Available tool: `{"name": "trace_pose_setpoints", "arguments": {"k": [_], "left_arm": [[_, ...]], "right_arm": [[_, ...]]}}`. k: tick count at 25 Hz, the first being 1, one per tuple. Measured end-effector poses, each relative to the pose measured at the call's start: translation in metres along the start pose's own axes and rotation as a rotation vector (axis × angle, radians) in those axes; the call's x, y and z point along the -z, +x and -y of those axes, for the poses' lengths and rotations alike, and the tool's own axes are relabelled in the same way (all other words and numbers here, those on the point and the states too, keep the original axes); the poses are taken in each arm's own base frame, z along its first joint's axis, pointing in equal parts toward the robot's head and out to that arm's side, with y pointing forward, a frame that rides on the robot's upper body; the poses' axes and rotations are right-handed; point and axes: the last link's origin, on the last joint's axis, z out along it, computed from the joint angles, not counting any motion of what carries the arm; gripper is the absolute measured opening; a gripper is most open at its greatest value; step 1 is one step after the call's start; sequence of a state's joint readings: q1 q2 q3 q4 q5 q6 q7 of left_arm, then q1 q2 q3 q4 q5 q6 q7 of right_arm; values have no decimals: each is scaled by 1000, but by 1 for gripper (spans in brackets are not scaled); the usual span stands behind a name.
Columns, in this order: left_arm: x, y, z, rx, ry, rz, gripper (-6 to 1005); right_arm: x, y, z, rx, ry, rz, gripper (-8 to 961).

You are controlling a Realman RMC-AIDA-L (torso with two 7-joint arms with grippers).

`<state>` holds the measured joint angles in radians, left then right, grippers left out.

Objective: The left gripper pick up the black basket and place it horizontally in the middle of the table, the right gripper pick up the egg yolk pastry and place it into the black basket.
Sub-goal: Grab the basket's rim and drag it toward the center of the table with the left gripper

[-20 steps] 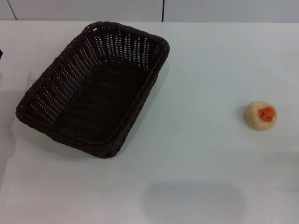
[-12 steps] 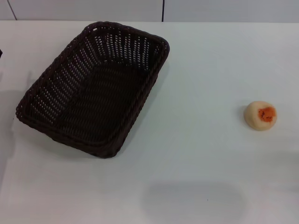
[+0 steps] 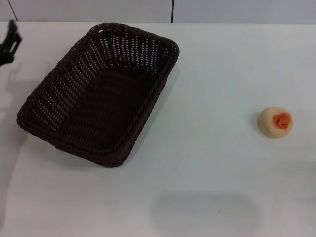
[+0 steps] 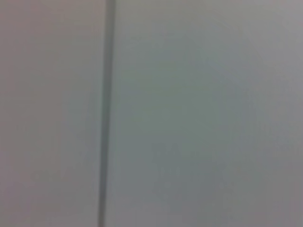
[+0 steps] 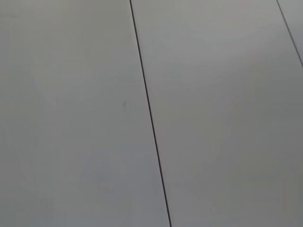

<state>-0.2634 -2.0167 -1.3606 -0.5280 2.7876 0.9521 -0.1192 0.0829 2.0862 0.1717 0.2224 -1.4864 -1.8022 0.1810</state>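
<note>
The black basket [image 3: 101, 91] lies on the white table [image 3: 217, 74] at the left, turned at a slant, empty. The egg yolk pastry [image 3: 275, 121], cream with an orange patch on top, sits alone at the right. My left gripper [image 3: 9, 42] shows as a black shape at the far left edge of the head view, left of the basket's far end and apart from it. My right gripper is out of view. Both wrist views show only plain grey panels with a dark seam.
A grey wall with a dark vertical seam [image 3: 172, 11] runs behind the table's far edge. Soft shadows lie on the table near the front edge [image 3: 205, 212].
My left gripper has come into view at the far left edge, higher and farther in than before. The basket and the pastry have not moved.
</note>
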Motion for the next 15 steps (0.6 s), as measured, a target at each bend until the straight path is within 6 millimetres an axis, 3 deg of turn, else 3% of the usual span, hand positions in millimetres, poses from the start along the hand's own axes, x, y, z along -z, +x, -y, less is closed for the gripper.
{"name": "trace_pose_setpoints", "arguments": {"k": [2, 3, 6, 7, 8, 15], "left_arm": [[-25, 16, -6, -39, -61, 56, 782], [-25, 16, -6, -39, -61, 56, 781], [-50, 39, -12, -68, -97, 126, 778], [-62, 57, -16, -100, -118, 198, 777], [-62, 57, -16, -100, -118, 198, 777], [-80, 113, -42, -304, -176, 389, 770]], "right_arm": [[0, 0, 0, 0, 1, 0, 774], [0, 0, 0, 0, 1, 0, 774], [0, 0, 0, 0, 1, 0, 774], [0, 0, 0, 0, 1, -1, 773], [1, 0, 1, 1, 1, -1, 773], [3, 0, 2, 2, 5, -4, 773]]}}
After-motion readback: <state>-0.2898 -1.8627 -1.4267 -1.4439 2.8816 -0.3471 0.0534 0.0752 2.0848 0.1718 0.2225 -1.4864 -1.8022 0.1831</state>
